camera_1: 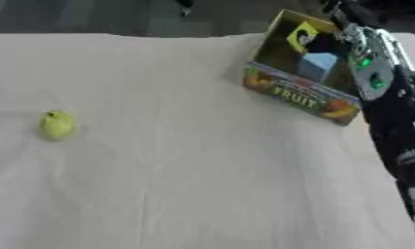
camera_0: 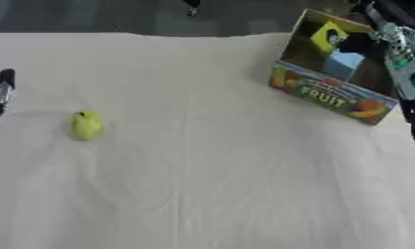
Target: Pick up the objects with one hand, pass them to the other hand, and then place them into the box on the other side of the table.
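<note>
White cloth table (camera_0: 227, 194), dark floor behind. Fruit (camera_0: 86, 124), small, yellow-green, roundish with a stem dimple, no clear long axis, sits alone at table's left. Left hand (camera_0: 1, 92) shows at left edge, just beside it, far nearer; fingers can't tell. Box (camera_0: 334, 73) far right, holding blue and yellow blocks. Right hand (camera_1: 370, 68) over box; fingers can't tell.

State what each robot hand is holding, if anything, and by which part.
The left hand holds nothing; for the right, it cannot be told. The right hand is over the cardboard fruit box; only a sliver of the left hand shows.
</note>
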Robot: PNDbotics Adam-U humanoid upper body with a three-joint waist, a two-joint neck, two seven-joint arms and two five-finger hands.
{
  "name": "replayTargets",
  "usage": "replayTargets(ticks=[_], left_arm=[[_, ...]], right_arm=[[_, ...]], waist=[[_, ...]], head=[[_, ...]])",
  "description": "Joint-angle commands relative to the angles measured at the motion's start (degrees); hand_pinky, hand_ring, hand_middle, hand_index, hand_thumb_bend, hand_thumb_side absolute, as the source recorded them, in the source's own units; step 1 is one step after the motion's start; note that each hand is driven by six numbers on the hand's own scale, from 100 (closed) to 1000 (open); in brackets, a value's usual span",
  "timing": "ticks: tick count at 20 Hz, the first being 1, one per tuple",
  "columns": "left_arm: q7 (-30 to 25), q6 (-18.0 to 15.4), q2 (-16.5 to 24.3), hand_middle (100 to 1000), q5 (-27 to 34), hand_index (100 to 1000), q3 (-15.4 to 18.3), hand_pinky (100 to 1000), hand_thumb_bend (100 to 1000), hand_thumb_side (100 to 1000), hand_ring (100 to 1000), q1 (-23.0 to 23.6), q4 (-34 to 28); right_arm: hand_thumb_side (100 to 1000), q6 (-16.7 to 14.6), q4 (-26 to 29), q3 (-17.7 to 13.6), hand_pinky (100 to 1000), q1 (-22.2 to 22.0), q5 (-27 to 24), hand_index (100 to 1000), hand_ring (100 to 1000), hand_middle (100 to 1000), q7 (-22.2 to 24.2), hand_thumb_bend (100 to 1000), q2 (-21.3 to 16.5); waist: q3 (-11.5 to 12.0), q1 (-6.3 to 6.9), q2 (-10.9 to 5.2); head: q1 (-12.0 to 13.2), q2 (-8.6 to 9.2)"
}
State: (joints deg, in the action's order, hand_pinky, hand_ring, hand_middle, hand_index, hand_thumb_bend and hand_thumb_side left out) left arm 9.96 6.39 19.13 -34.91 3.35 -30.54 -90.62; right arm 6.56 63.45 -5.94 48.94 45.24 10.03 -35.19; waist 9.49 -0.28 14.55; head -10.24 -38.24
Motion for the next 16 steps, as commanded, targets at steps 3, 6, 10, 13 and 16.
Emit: replayTargets(ticks=[3,6,10,13,16], left_arm=[[0.4,0.4,1.6,613,-0.5,789,1.2,744,437,278,699,-1.1,-0.7],[-1.1,1.0,2.6,620,-0.9,795,0.9,746,445,285,705,-2.7,0.6],[-7.0,1.6,4.9,624,-0.9,797,-0.9,747,450,369,708,-7.7,5.8],[-12.3,1.5,7.5,643,0.7,808,-3.9,756,454,359,724,-13.6,12.8],[-18.3,1.1,9.9,657,0.6,813,-7.4,763,486,430,737,-19.3,20.3]], right_arm=[[100,2.5,4.8,-1.8,1000,1.1,-6.0,967,1000,795,-2.4,100,-1.9],[372,5.0,10.3,-2.9,1000,-0.2,-18.5,936,1000,768,-5.3,100,-1.0],[503,5.4,18.3,-2.9,1000,-3.2,-35.4,936,1000,792,-6.1,100,-0.5],[516,6.3,23.6,-3.2,1000,-6.0,-42.3,926,1000,786,-8.0,100,0.4],[519,7.7,28.0,-3.6,1000,-8.5,-45.1,914,1000,774,-10.1,100,1.2]], waist=[[-0.1,0.18,-1.12],[-0.1,0.35,-1.13],[-0.1,0.62,-1.39],[-0.2,0.81,-1.68],[-0.4,0.97,-1.94]], head=[[1.8,-0.81],[3.7,-1.37],[5.1,-1.82],[6.0,-2.09],[7.1,-2.39]])
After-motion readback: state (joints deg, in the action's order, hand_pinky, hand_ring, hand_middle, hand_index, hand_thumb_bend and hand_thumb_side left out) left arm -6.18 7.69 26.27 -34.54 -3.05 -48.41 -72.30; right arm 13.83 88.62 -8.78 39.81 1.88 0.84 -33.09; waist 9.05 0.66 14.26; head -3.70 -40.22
